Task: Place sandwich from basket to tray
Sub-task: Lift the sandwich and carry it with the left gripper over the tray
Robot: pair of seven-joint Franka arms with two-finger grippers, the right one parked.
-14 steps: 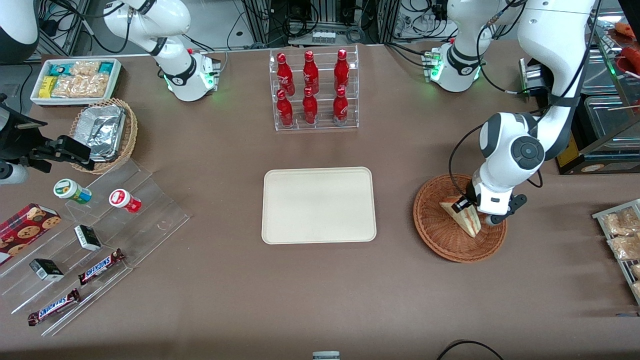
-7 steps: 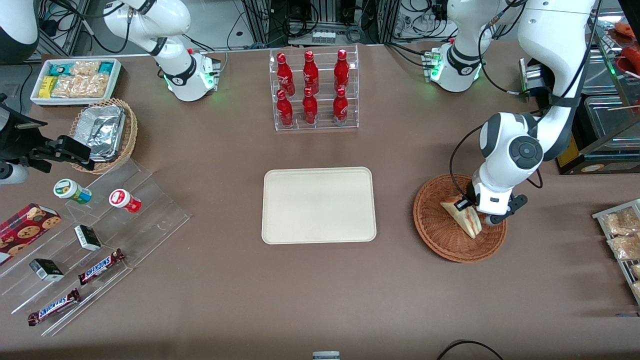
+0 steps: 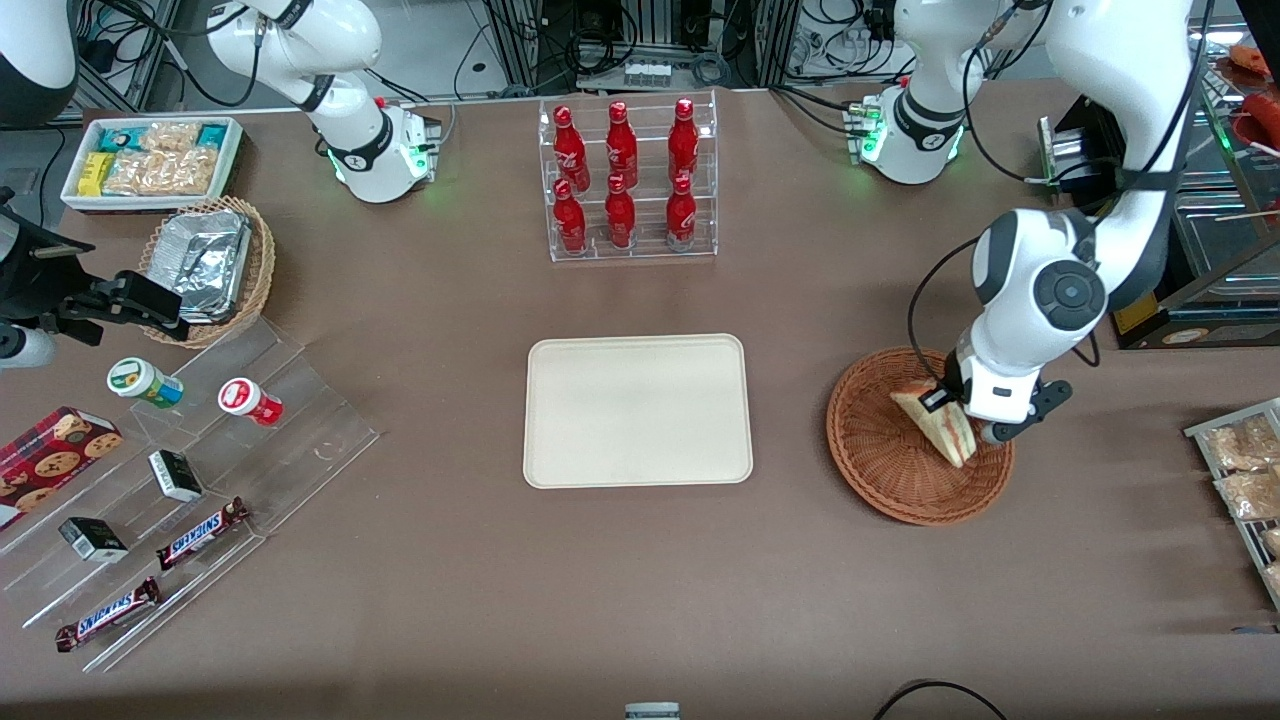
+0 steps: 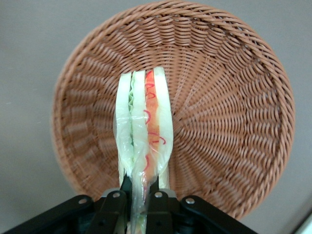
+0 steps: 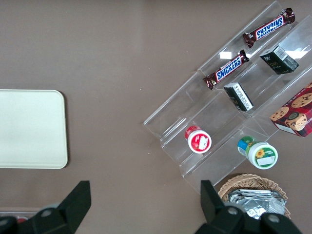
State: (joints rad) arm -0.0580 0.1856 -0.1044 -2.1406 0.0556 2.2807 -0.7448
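My left gripper (image 3: 950, 408) is shut on the sandwich (image 3: 938, 425), a pale triangular wedge with red, pink and green layers, and holds it above the reddish-brown wicker basket (image 3: 880, 470). In the left wrist view the sandwich (image 4: 144, 126) hangs edge-on between the black fingers (image 4: 157, 204), clear of the basket (image 4: 229, 107) below it. The cream-white tray (image 3: 637, 410) lies flat at the table's middle, toward the parked arm from the basket, with nothing on it. It also shows in the right wrist view (image 5: 29, 129).
A clear rack of red bottles (image 3: 625, 180) stands farther from the camera than the tray. A clear stepped stand (image 3: 200, 470) with snack bars, cups and boxes, a tan foil-tray basket (image 3: 210, 265) and a white snack bin (image 3: 155, 160) lie toward the parked arm's end. Snack packets (image 3: 1245, 470) sit at the working arm's end.
The gripper has risen with the sandwich and shifted slightly away from the tray; the sandwich has lifted off the basket's floor. Nothing else has moved.
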